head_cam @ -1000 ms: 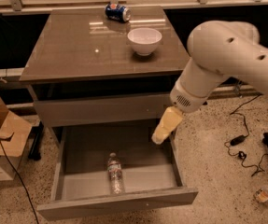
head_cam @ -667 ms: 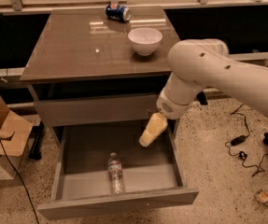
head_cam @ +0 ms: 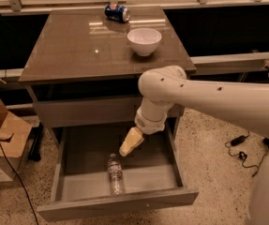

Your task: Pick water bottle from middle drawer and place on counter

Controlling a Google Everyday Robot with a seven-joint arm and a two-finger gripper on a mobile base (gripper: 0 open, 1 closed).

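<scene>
- Bottle lies flat on the floor of the open middle drawer, close to the front panel.
- It sits just below my gripper and further toward the drawer front, not touching it.
- Its long axis runs roughly front to back, cap toward the cabinet, so I judge my grasp should close across the body.
- Whether my gripper is spread or closed, I cannot tell.
- Since the earlier frames my gripper has swung inward and lower over the drawer; the bottle has not moved.

Water bottle in middle drawer; gripper above.
</scene>
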